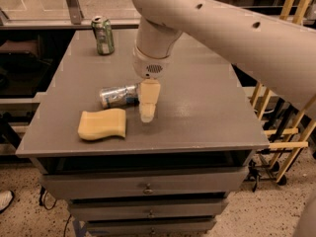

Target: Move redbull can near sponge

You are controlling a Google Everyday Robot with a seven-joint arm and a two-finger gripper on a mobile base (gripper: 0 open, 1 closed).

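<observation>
The redbull can (117, 96) lies on its side on the grey table (207, 107), silver with blue patches, its shiny top pointing left. The pale-yellow sponge (102, 124) lies flat just in front of it, a small gap apart. My gripper (148, 106) hangs down from the cream arm at the can's right end, close to the table top. It hides the can's right end, so I cannot tell whether it touches the can.
A green-and-white can (103, 35) stands upright at the table's far left. The table has drawers (148, 187) below its front edge. Wooden rails (284, 132) stand to the right. My big arm (237, 28) spans the upper right.
</observation>
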